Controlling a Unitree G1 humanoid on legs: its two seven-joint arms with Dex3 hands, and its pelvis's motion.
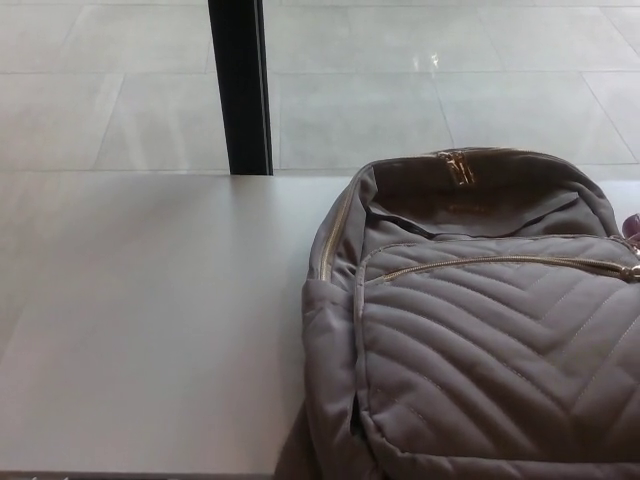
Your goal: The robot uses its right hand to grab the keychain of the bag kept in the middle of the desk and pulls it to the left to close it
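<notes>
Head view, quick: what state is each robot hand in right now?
Left hand: not in view, cannot be told.
Right hand: not in view either; no hand is on the quilted grey-brown fabric backpack.

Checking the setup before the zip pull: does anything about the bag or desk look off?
Nothing looks spilled or damaged. The backpack lies flat on the desk, but well to the right, cut off by the picture's right and bottom edges. Its front zip pull sits at the far right.
</notes>
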